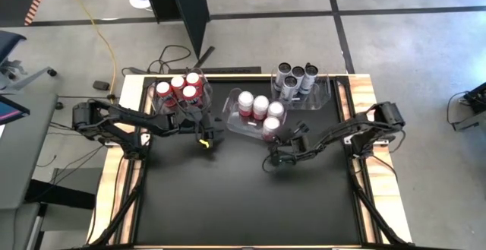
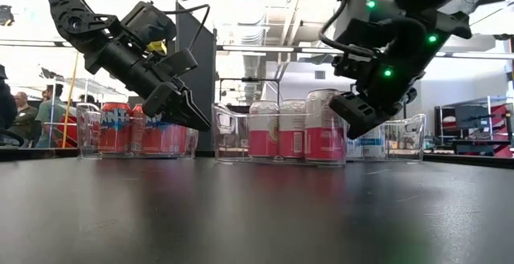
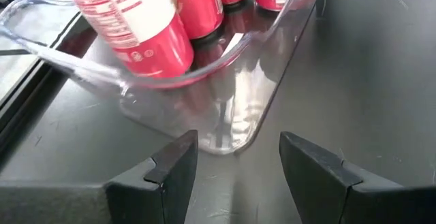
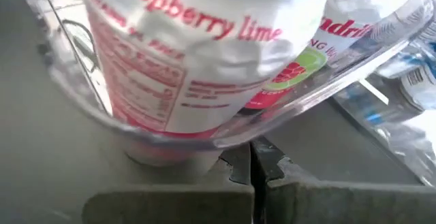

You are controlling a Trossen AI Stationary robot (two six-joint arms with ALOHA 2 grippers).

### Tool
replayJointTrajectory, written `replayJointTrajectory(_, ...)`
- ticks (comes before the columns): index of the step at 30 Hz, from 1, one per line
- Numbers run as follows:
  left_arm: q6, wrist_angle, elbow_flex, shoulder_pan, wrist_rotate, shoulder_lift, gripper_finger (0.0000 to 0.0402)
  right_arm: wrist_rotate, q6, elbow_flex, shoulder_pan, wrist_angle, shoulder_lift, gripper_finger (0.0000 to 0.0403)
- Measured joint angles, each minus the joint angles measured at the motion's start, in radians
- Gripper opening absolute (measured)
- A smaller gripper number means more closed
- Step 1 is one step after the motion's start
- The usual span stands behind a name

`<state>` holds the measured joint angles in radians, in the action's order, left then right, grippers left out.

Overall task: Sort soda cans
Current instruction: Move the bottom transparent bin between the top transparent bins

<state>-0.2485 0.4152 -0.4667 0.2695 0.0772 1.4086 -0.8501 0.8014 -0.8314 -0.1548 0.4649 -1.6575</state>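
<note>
High view: three clear bins are seen in a row along the far side of the black table (image 1: 243,204), each filled with cans. Red cans (image 1: 181,89) are held in the left bin (image 1: 156,106), pink-and-white cans (image 1: 258,109) in the middle bin (image 1: 231,121), and white-and-blue cans (image 1: 294,77) in the right bin (image 1: 326,98). The left gripper (image 1: 203,137) is positioned just beside the near end of the left bin, its fingers (image 3: 170,176) spread apart with nothing between them. The right gripper (image 1: 275,159) is poised just beside the near end of the middle bin, its fingers (image 4: 272,166) pressed together and empty.
</note>
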Motion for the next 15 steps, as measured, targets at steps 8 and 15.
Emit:
replayJointTrajectory(8,0.0,-0.008,0.0,0.001,0.009,-0.004,0.0203,0.024,-0.106,0.0,0.058,-0.089,0.0,0.0)
replayJointTrajectory(15,-0.001,-0.048,0.001,0.001,0.024,-0.04,0.0203,0.028,-0.196,0.001,0.085,-0.137,-0.001,0.0)
